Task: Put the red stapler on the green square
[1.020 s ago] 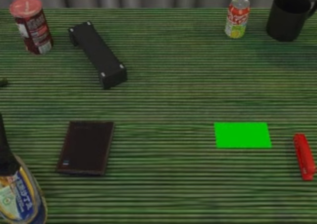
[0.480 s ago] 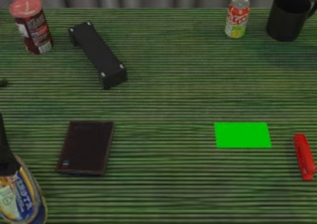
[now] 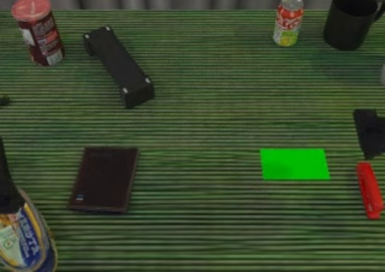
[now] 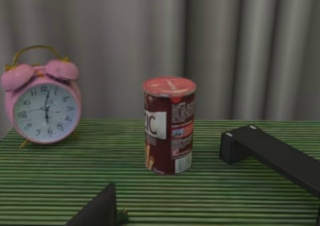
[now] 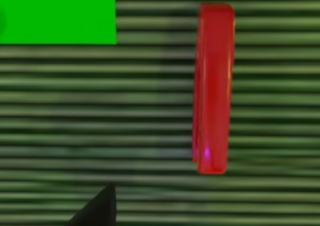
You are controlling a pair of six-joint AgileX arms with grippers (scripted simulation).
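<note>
The red stapler (image 3: 369,190) lies flat near the table's right edge, lengthwise front to back, just right of the green square (image 3: 295,163) and not touching it. My right gripper (image 3: 368,130) is a dark shape at the right edge, just behind the stapler and apart from it. In the right wrist view the stapler (image 5: 213,88) and a corner of the green square (image 5: 57,15) lie ahead, with one dark fingertip (image 5: 100,208) showing and nothing held. My left gripper (image 4: 210,220) stays at the far left edge, open and empty.
A black box (image 3: 118,66) and a red-labelled can (image 3: 38,30) stand at the back left. A soda can (image 3: 289,20) and a black mug (image 3: 351,19) stand at the back right. A dark flat book (image 3: 105,179) and a bottle (image 3: 18,230) are at the front left. A pink clock (image 4: 42,108) shows beside the can.
My right gripper has come into the top view at the right edge, behind the stapler. The stapler and everything else have stayed put.
</note>
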